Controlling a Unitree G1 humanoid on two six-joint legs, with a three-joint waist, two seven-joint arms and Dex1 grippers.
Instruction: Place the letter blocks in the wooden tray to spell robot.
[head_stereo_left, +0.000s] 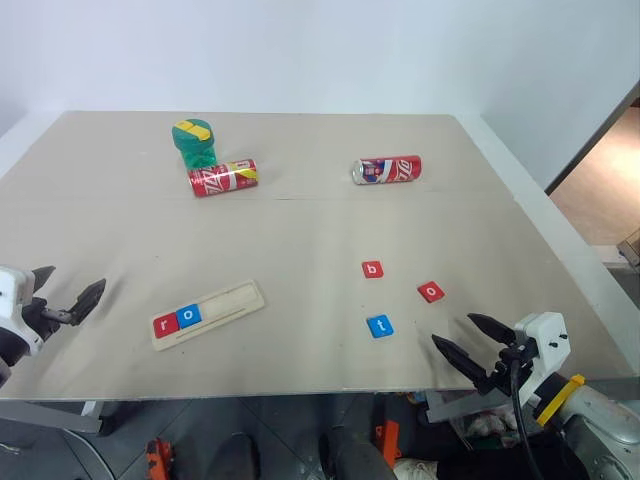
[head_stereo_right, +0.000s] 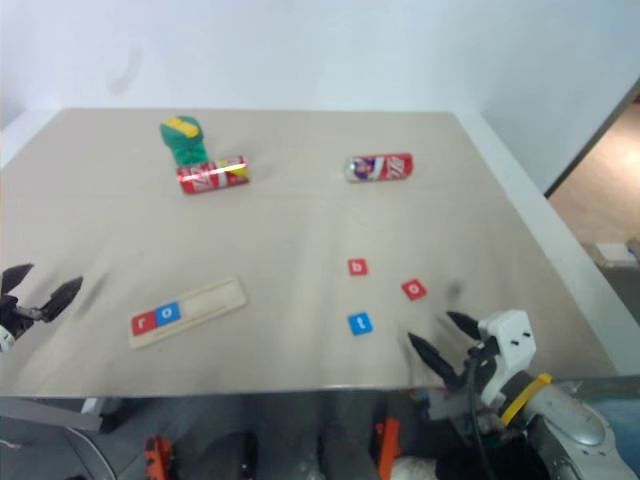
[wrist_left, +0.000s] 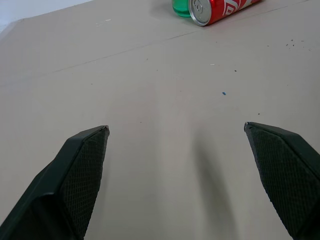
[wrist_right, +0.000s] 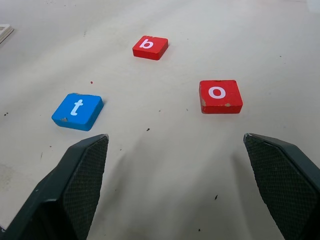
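- The wooden tray (head_stereo_left: 208, 314) is seen lying slantwise on the table (head_stereo_left: 300, 230), towards the robot's left and near the front edge
- Two letter blocks are seated in its groove at the left end: a red r block (head_stereo_left: 164, 324) and, touching it, a blue o block (head_stereo_left: 189, 316); the remaining length of the groove is bare
- Three more blocks are scattered on the table to the right of the tray, well apart from it and from each other: a red b block (head_stereo_left: 372, 269), a red o block (head_stereo_left: 431, 292) and a blue t block (head_stereo_left: 379, 326)
- The right gripper (head_stereo_left: 473, 345) is held near the front edge, just short of the t and the red o, its fingers spread wide with nothing between them
- The left gripper (head_stereo_left: 68, 287) is held left of the tray, fingers likewise wide apart and empty
- Farther back, a red soda can (head_stereo_left: 223, 178) is seen on its side beside a green cup (head_stereo_left: 195, 142), and a second soda can (head_stereo_left: 387, 170) lies to their right
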